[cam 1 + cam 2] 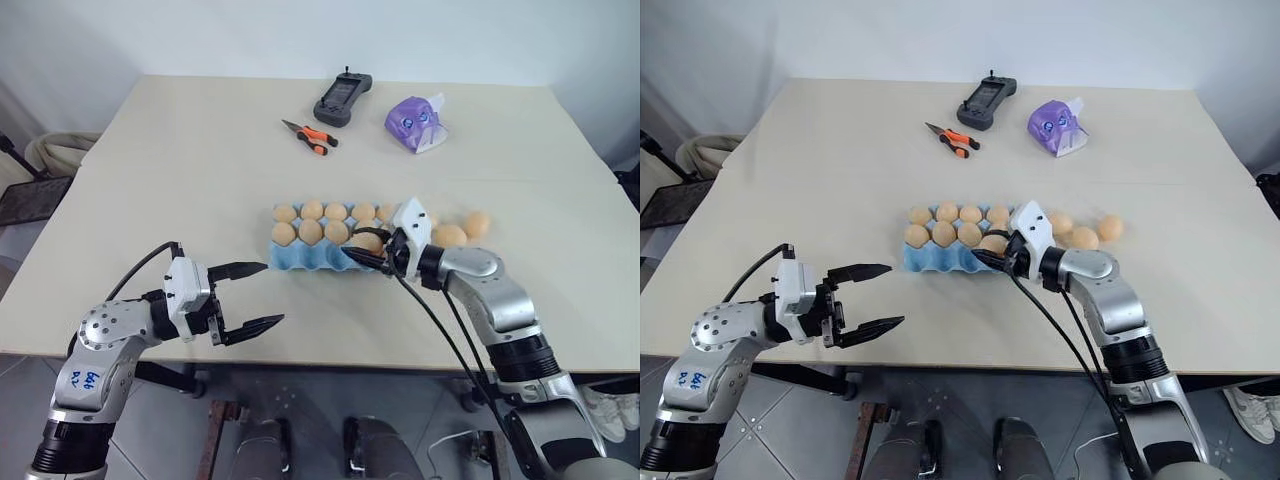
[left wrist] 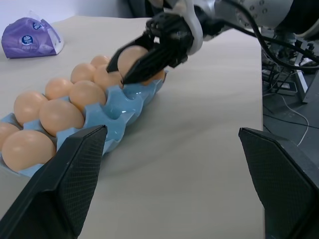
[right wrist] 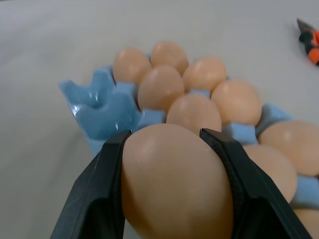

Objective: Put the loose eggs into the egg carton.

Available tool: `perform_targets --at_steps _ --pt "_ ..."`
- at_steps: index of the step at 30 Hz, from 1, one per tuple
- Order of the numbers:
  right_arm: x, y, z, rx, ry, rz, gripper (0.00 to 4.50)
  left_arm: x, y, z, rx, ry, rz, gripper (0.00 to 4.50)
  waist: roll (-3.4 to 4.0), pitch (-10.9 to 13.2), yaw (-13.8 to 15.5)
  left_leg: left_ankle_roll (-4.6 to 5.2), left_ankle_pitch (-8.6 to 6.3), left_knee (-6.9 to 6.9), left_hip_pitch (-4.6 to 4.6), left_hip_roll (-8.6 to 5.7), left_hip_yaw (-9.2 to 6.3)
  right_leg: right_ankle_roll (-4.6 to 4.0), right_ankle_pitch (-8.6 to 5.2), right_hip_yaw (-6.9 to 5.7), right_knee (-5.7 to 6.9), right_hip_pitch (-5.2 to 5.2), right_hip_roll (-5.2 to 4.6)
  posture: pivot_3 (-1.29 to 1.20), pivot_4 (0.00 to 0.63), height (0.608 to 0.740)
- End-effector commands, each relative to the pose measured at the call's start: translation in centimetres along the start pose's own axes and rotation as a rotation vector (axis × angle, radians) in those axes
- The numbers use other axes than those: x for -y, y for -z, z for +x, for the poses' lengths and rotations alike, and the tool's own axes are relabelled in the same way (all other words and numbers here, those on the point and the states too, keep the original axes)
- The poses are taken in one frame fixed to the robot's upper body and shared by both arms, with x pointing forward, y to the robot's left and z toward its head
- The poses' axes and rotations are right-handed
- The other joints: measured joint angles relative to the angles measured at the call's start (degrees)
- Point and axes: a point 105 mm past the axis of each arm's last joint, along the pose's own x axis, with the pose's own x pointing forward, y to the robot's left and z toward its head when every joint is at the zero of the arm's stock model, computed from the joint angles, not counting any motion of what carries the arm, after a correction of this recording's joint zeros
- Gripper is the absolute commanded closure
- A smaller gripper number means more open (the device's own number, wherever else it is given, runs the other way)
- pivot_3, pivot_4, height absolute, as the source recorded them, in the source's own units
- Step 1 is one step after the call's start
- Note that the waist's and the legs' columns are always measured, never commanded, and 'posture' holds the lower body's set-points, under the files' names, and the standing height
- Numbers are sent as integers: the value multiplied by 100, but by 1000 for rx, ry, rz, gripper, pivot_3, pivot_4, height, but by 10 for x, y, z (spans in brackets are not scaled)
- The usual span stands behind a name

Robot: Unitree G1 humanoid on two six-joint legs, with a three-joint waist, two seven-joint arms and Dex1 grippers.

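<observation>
handwriting on the left arm is unreadable. right gripper (image 3: 169, 174) pinches an egg (image 3: 172, 184) over the egg carton (image 1: 315, 256) near row; loose eggs (image 1: 462, 230) lie beside the carton. left gripper (image 1: 250, 297) spread wide, empty, near the carton.

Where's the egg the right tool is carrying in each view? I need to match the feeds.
Left eye: held egg mid-picture, over the carton's near row.
Right eye: egg mid-picture, left of the right tool.
Left wrist: egg near the top, between that tool's fingers.
Right wrist: egg large at the bottom.
Shared landmark: the blue carton.
</observation>
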Motion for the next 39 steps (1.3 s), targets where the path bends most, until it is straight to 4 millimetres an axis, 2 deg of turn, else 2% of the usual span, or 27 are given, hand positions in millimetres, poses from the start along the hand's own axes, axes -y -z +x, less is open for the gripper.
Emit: perform_targets --at_steps 1,5,6,9,11,18,22,25,29,33,37,39 --pt "0 -17 -1 74 -11 -37 1625 2 -7 -1 17 -14 23 0 0 0 -3 1 0 -3 0 0 0 0 0 -2 -1 0 1 0 150 740" --pt "-4 -26 -15 126 -32 -54 221 4 -6 -1 17 -17 16 0 0 0 -9 1 1 -8 2 4 0 0 0 -5 1 0 6 0 150 740" --pt "-5 -29 -22 147 -40 -58 8 4 -6 0 19 -15 14 0 0 0 -5 1 1 -8 3 4 -1 0 0 -6 2 0 6 0 150 740" --pt "-2 -34 -46 196 -10 -47 8 5 -6 2 22 -9 10 0 0 0 6 2 2 -8 4 4 -1 1 0 -6 2 2 5 0 150 740" --pt "8 -29 -70 191 75 -36 8 3 -5 3 23 -7 8 0 -1 0 35 2 2 -8 4 3 -3 1 0 -10 0 7 3 0 150 740" --pt "42 21 -170 76 482 -23 8 -9 -4 14 42 3 -35 0 0 0 130 -1 0 -8 8 3 -1 2 1 -16 -15 19 3 0 150 740" --pt "48 52 -217 30 676 22 8 -17 -4 21 39 18 -35 0 -1 -1 116 -1 11 -8 20 5 5 3 1 -10 3 19 11 0 150 740" --pt "45 71 -239 -17 757 24 8 -22 -4 23 41 24 -36 0 0 -1 120 -2 18 -8 24 6 3 2 1 -11 8 21 14 0 150 740" --pt "42 80 -248 -30 782 32 8 -23 -5 22 40 37 -30 0 0 -1 60 0 21 -7 25 5 6 5 2 -5 13 21 13 0 150 740" --pt "44 77 -242 -13 762 33 8 -25 -7 20 43 32 -17 0 0 -1 7 1 24 -7 26 4 6 10 5 -2 16 22 13 0 150 740" --pt "65 60 -210 -16 688 20 8 -24 -7 19 45 24 -17 0 -1 0 -47 -1 27 -4 33 4 12 10 5 8 29 20 13 0 150 740" --pt "88 51 -189 -42 701 59 8 -23 -7 19 45 16 -14 0 0 0 -77 -2 29 1 39 3 22 13 8 18 38 19 12 0 150 740"
